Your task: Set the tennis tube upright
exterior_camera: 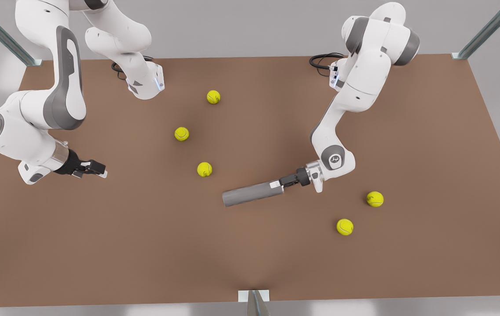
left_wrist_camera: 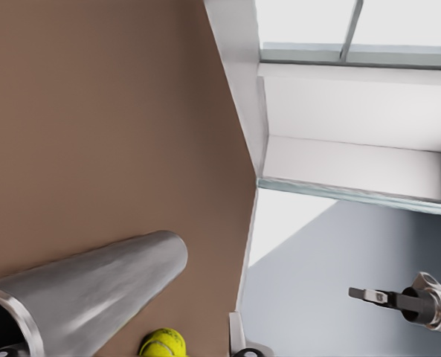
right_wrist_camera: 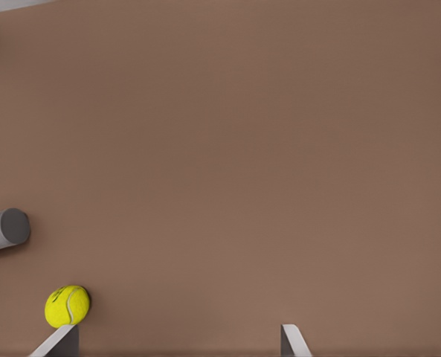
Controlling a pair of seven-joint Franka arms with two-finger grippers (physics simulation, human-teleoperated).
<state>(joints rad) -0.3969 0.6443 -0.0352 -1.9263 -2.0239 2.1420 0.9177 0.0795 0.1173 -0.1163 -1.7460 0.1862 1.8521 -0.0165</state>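
Front view: tennis tube (exterior_camera: 252,193) lies on its side near the middle of the brown table (exterior_camera: 429,131). Left gripper (exterior_camera: 285,181) is clamped on the tube's rim at the 3 o'clock end. Tennis balls around it: one at 10 o'clock (exterior_camera: 204,169), two at 4 o'clock (exterior_camera: 345,227) (exterior_camera: 375,199), two more toward 11 o'clock (exterior_camera: 181,134) (exterior_camera: 213,97). Right gripper (exterior_camera: 99,170) hangs above the table's 9 o'clock side, well apart from the tube, fingers spread; that arm waits.
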